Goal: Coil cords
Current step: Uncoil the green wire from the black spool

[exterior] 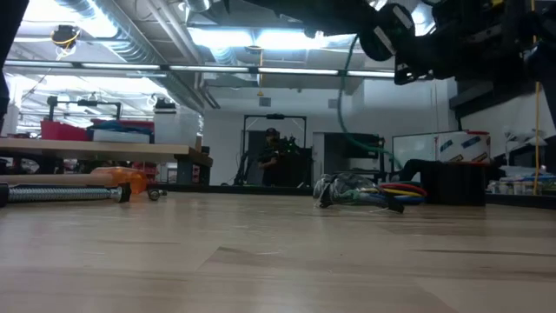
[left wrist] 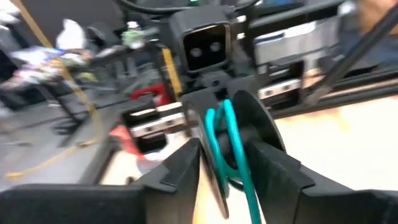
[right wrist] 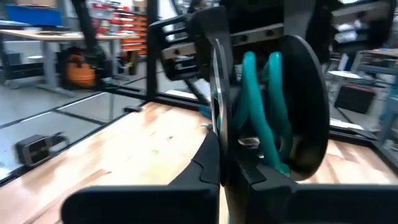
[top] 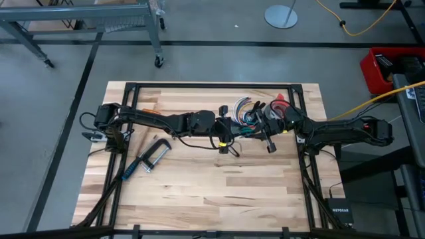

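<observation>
A teal cord (right wrist: 261,106) is wound in loops on a black two-disc spool (right wrist: 305,106), held above the table's middle between my two facing grippers. My right gripper (right wrist: 236,174) is shut on the spool. My left gripper (left wrist: 224,168) meets it from the other side, with teal cord strands (left wrist: 233,143) between its fingers. In the low view the cord's free length (exterior: 346,96) hangs down to the table by the multicoloured wire bundle (exterior: 369,189). I see no thin black cable with a yellow piece that I can name for sure. My left gripper has the teal cord (left wrist: 245,186) between its two fingers where it leaves the spool, coming level from the table's left. The spool's thin disc edge (left wrist: 216,193) also stands between the fingers, and I cannot tell whether they touch it. The cord hangs slack below. My right gripper pinches the spool's thin disc (right wrist: 219,124) at its rim between its two fingers, coming level from the table's right. The spool stands on edge, lifted clear of the table, with the teal loops beside the fingers.
The multicoloured wire bundle (top: 244,109) lies just beyond the grippers toward the far edge. A metal clamp with a blue handle (top: 146,159) lies at the table's left. A black frame (top: 212,86) runs round the tabletop. Bare wood (top: 219,192) lies toward the near edge.
</observation>
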### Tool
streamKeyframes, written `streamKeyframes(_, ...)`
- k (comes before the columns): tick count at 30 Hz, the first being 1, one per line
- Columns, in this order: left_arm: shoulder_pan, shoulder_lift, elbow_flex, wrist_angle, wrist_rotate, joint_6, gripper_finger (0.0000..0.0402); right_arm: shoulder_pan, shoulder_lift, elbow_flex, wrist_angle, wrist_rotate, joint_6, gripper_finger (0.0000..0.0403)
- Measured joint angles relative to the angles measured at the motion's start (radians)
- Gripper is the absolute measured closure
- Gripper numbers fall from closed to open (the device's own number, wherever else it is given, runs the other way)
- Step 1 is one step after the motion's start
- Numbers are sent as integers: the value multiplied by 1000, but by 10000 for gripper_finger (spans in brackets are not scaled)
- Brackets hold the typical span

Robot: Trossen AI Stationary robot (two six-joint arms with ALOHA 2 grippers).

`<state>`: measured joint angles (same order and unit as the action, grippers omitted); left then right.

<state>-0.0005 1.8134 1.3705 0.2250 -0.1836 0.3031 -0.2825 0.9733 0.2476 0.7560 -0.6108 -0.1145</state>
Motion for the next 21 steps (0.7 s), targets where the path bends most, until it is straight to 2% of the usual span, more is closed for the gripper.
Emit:
streamKeyframes(6,-27,-36,0,-12,-232,115,243,0,-1,5,-25,124,-31,399)
streamKeyframes(13,-55,-54,0,-82,-390,121,236,0,-1,5,-25,233,-77,400)
streamKeyframes(15,-63,-54,0,-131,-419,96,235,-1,-1,5,-24,248,-78,400)
streamKeyframes(21,-65,-53,-1,-250,-420,-38,235,-1,-1,5,-23,252,-78,400)
